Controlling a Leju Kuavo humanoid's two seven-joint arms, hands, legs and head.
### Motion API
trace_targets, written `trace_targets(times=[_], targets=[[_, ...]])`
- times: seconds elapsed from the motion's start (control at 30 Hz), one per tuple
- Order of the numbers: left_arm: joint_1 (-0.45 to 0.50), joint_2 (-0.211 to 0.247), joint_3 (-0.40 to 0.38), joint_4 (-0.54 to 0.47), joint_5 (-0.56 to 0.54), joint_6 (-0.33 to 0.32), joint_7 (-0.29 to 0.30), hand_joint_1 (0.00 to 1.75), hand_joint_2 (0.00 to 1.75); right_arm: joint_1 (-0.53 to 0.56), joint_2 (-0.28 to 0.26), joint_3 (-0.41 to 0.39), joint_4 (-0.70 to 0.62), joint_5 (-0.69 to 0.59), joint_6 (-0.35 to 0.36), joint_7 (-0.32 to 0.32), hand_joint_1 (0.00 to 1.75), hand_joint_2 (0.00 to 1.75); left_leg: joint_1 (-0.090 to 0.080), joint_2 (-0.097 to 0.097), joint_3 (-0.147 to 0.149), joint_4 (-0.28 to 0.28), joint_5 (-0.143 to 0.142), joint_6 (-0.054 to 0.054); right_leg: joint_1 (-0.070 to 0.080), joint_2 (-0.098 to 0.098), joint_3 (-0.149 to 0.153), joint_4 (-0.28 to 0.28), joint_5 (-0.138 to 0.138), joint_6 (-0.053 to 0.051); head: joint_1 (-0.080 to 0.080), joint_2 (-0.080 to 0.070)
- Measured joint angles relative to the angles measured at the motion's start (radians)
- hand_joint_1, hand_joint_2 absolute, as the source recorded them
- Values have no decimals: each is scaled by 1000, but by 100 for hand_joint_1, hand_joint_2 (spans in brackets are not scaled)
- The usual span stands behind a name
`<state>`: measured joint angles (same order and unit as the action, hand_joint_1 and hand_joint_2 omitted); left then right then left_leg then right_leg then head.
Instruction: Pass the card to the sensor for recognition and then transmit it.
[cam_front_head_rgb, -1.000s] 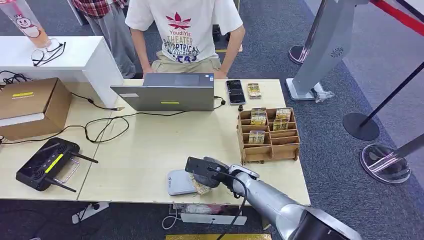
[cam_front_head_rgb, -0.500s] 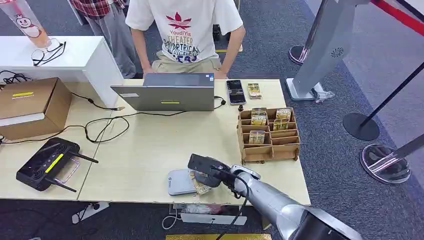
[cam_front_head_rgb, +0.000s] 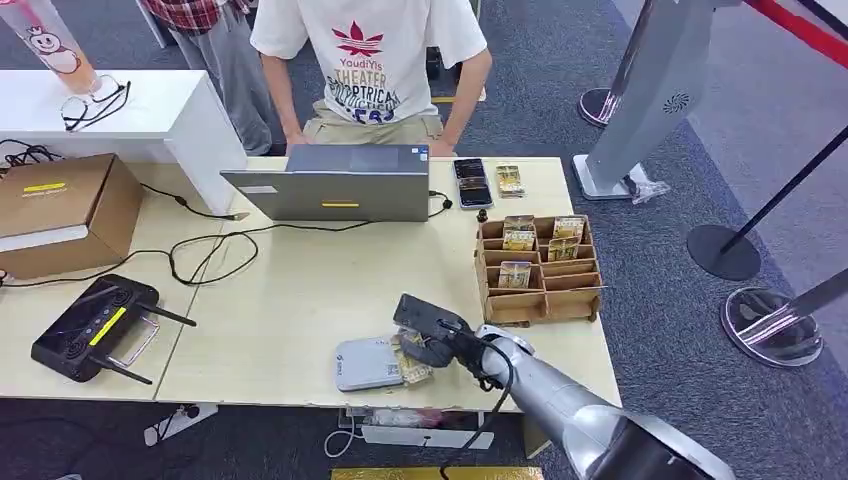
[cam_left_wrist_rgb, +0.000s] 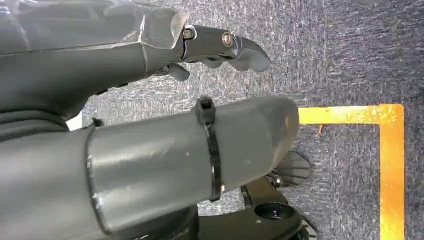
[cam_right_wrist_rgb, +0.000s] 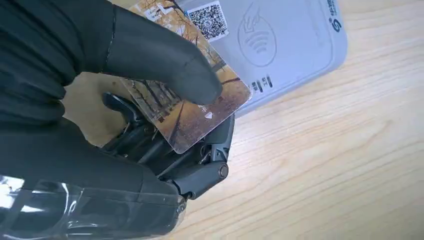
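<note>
One desk (cam_front_head_rgb: 300, 300) carries the sensor (cam_front_head_rgb: 365, 362) at its near edge; the right hand (cam_front_head_rgb: 432, 340), fingers (cam_right_wrist_rgb: 165, 65) pinching the card (cam_right_wrist_rgb: 192, 107), holds it partly over the sensor. Scanning step; handing onward should follow. Left hand (cam_left_wrist_rgb: 220, 47) hangs empty, fingers apart.

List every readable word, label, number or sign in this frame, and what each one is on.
"YoudiYis", "THEATER": person's white T-shirt; the lines below are too blurred.
QR code, contactless wave sign: sensor; its small print is unreadable.
Card in the right hand: a picture, tiny marks unreadable.
Laptop and router stickers: no legible text.
</note>
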<state>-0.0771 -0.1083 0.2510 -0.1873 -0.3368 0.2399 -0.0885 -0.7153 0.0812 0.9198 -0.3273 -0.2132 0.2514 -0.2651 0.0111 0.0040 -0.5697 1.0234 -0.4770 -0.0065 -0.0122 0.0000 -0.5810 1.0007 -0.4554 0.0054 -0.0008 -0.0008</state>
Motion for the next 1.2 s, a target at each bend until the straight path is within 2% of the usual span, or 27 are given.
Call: trace_targets(times=[0.3,0.7,0.83,1.2], targets=[[5,0,0,0,8,5,-11,0,0,-13,-3,-31,-5,-42,-3,-30,175,175,0,0,-1,0,0,0,0,0,0,0,0,0,0,0],[13,0,0,0,18,4,-29,0,0,-70,-29,-127,-82,-160,-27,-161,175,175,0,0,-1,0,0,0,0,0,-1,0,0,0,0,0],[13,0,0,0,18,4,-29,0,0,-68,-47,-173,-155,-180,-54,-212,175,175,0,0,-1,0,0,0,0,0,-2,0,0,0,0,0],[12,0,0,0,17,4,-28,0,0,-38,-99,-322,-425,-136,-120,-217,175,175,0,0,-2,0,0,0,0,0,-2,0,0,0,0,0]])
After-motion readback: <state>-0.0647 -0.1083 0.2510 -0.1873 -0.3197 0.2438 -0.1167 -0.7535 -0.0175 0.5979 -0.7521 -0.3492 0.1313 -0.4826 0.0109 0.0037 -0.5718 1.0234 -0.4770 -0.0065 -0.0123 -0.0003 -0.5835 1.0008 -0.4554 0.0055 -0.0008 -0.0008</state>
